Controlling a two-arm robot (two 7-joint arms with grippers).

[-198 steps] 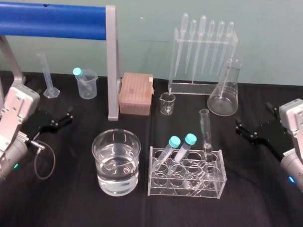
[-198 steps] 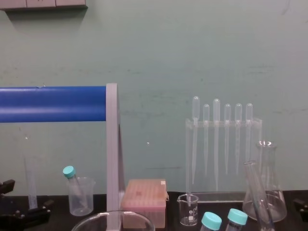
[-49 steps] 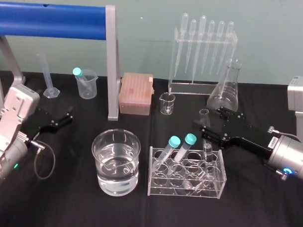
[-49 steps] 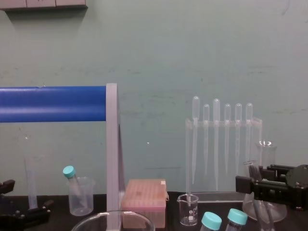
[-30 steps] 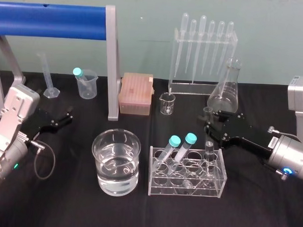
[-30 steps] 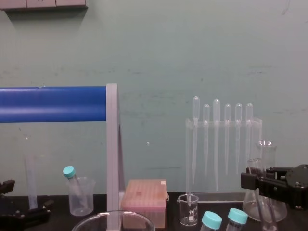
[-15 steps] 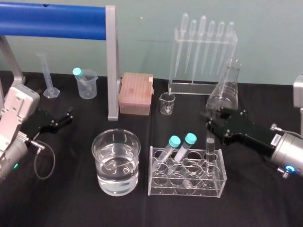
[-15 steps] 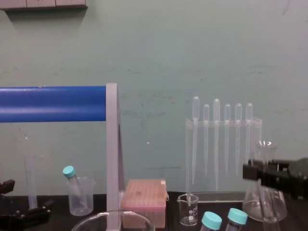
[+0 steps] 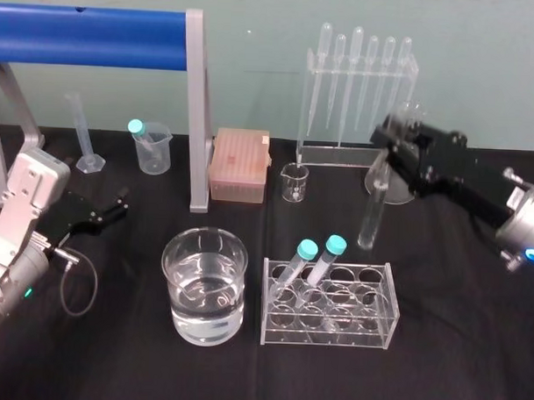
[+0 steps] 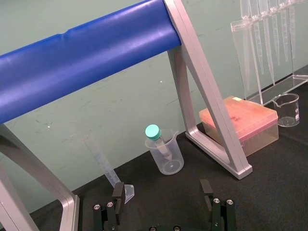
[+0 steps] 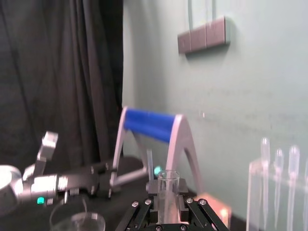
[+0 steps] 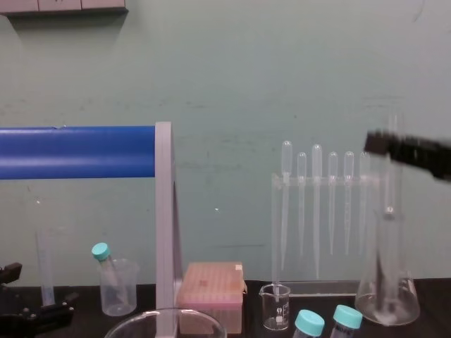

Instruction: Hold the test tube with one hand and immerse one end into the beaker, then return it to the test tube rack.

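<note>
**Desk:** What changed on your right side just then?

**Operator:** I had the right gripper [image 9: 393, 145] clamped on the upper part of the test tube [image 9: 373, 212] while it stood at the right end of the test tube rack [image 9: 328, 332]. In the last half second I raised it. The tube came fully out and hung tilted over the table [image 9: 455, 356]. Its lower end was clear of the rack's far side and its top was up by the flask [image 12: 403, 296], toward the back right corner.

**Desk:** So where did that leave the job?

**Operator:** As I judged it, the pick-up was done. I still had to carry the tube left to the beaker [image 9: 170, 271], which sat part-filled near the front edge, dip the lower end, and then put it back in the rack.

**Desk:** And the other arm?

**Operator:** I kept the left gripper [image 9: 100, 213] parked by the left edge with its jaws wide apart, holding nothing.

**Desk:** Give me the count.

**Operator:**
- One bare tube.
- Three teal-capped tubes [image 9: 308, 250]: two leaning in the rack and one in the plastic cup [image 9: 160, 158].
- Six pipettes [image 9: 357, 80] on their stand at the back edge.
- One big beaker.
- One small beaker [image 9: 295, 182].
- One flask.
- One graduated cylinder [image 9: 83, 134].
- One pink tip box [image 9: 240, 166].
</note>
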